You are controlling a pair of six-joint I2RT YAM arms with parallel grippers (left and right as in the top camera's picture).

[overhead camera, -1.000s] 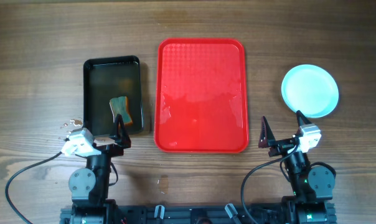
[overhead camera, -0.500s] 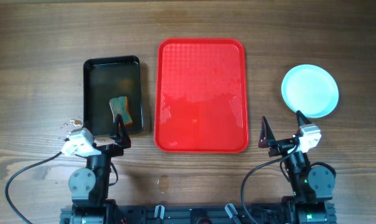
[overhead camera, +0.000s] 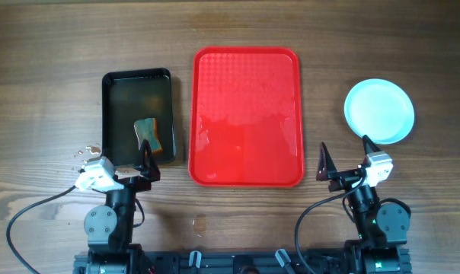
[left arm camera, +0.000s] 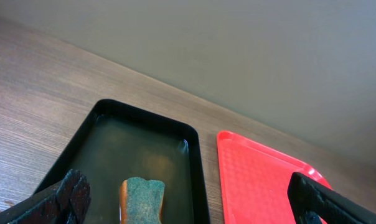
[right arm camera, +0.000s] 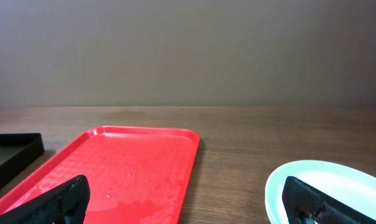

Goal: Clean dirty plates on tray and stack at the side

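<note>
The red tray [overhead camera: 247, 114] lies in the middle of the table, wet, with no plate on it; it also shows in the left wrist view [left arm camera: 256, 180] and the right wrist view [right arm camera: 119, 168]. The pale blue plates [overhead camera: 379, 110] sit in one pile on the wood to the right of the tray, also seen in the right wrist view [right arm camera: 337, 180]. How many plates are in the pile I cannot tell. My left gripper [overhead camera: 145, 156] is open and empty near the front of the black tray. My right gripper [overhead camera: 343, 156] is open and empty between the red tray and the plates.
A black tray [overhead camera: 137, 114] with water and a green-and-orange sponge [overhead camera: 148, 133] stands left of the red tray; the sponge also shows in the left wrist view [left arm camera: 142, 198]. Water drops [overhead camera: 85, 152] lie on the wood at the left.
</note>
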